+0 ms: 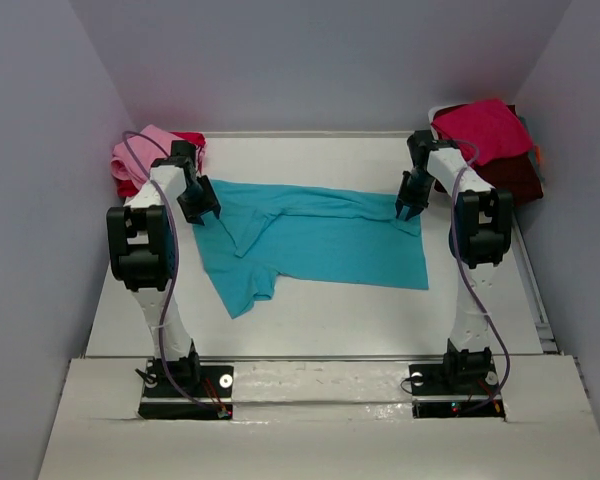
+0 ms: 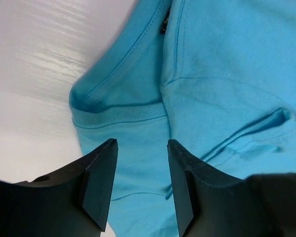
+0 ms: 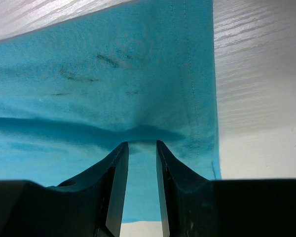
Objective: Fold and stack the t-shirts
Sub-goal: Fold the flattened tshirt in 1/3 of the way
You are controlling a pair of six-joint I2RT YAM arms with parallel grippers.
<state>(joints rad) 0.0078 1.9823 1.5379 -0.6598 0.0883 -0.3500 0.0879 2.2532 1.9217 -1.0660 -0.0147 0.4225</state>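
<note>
The turquoise t-shirt [image 1: 320, 235] lies spread at frame centre on the table [image 1: 310, 320]. A small dark neck tag [image 2: 163, 27] is cut off by the collar fold and cannot be read. Faint dark marks [image 3: 103, 64] on the cloth near the hem are illegible. Left gripper [image 1: 200, 207]: jaws spread over the ribbed collar [image 2: 123, 116]. Right gripper [image 1: 408, 208]: jaws narrowly apart at a raised crease [image 3: 143, 133]; contact cannot be determined. Upper left, a pink t-shirt [image 1: 145, 150] covers most of a red t-shirt [image 1: 192, 140]. Upper right, a crimson t-shirt [image 1: 480, 128] rests on a dark maroon t-shirt [image 1: 515, 175], partly hidden.
</note>
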